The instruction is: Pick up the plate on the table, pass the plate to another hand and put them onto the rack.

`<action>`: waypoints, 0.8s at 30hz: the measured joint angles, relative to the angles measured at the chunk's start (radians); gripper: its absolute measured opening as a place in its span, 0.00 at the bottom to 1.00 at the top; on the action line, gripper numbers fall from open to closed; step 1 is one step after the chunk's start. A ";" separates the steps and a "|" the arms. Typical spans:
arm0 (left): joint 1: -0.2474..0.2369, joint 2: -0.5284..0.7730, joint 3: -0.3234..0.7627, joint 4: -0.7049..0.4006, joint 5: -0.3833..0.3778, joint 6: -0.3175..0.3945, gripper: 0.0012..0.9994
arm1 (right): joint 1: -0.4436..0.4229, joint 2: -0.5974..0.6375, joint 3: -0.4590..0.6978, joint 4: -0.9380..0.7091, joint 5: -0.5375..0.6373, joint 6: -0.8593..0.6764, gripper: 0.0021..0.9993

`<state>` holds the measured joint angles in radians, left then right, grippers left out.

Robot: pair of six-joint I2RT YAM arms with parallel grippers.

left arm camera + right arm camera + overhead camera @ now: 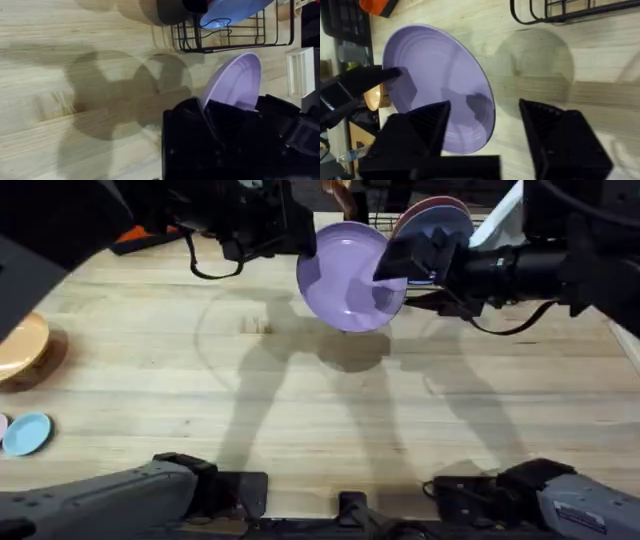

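The lavender plate (pixel 345 275) hangs tilted in the air above the table (pixel 300 400), in front of the black wire rack (pixel 230 42). My left gripper (pixel 310 242) reaches in from the far left and is shut on the plate's left rim; the plate (pixel 237 80) rises out of its fingers in the left wrist view. My right gripper (pixel 395 265) comes from the right and stands open, its two fingers straddling the opposite rim of the plate (pixel 435 85). The right wrist view shows a left finger (pixel 365 80) on the far rim and the rack (pixel 570 12) beyond.
A periwinkle plate (pixel 230 10) and a pink plate (pixel 432 208) stand in the rack. A tan plate (pixel 20 345) and a small blue dish (pixel 25 433) lie at the table's left edge. A white holder (pixel 299 70) sits beside the rack.
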<state>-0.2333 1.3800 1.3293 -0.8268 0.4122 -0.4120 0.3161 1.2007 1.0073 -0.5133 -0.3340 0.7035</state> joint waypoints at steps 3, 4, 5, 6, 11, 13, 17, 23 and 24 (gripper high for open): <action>0.000 0.000 0.000 0.000 0.000 0.000 0.04 | 0.000 0.000 0.000 0.000 0.000 0.000 0.70; 0.000 0.000 0.000 0.000 0.000 0.000 0.04 | 0.000 0.000 0.000 0.000 0.000 0.000 0.68; 0.000 0.000 0.000 0.000 0.000 0.000 0.04 | 0.000 0.000 0.000 0.000 0.000 0.000 0.66; 0.000 0.000 0.000 0.000 0.000 0.000 0.04 | 0.000 0.000 0.000 0.000 0.000 0.000 0.63; 0.000 0.000 0.000 0.000 0.000 0.000 0.04 | 0.000 0.000 0.000 0.000 0.007 0.002 0.39; 0.000 0.000 0.000 0.000 0.000 0.000 0.04 | 0.000 0.000 0.000 0.001 0.029 0.004 0.18; 0.001 0.000 0.000 0.000 -0.005 0.000 0.04 | 0.000 0.000 0.000 -0.002 0.041 0.006 0.03; 0.001 0.000 0.000 -0.001 0.000 -0.004 0.41 | 0.000 0.000 0.000 -0.002 0.042 0.006 0.03; 0.001 0.000 0.000 0.000 0.002 -0.006 0.56 | 0.000 0.000 0.000 -0.002 0.042 0.006 0.03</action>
<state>-0.2325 1.3800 1.3293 -0.8272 0.4139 -0.4183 0.3161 1.2007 1.0073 -0.5156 -0.2920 0.7094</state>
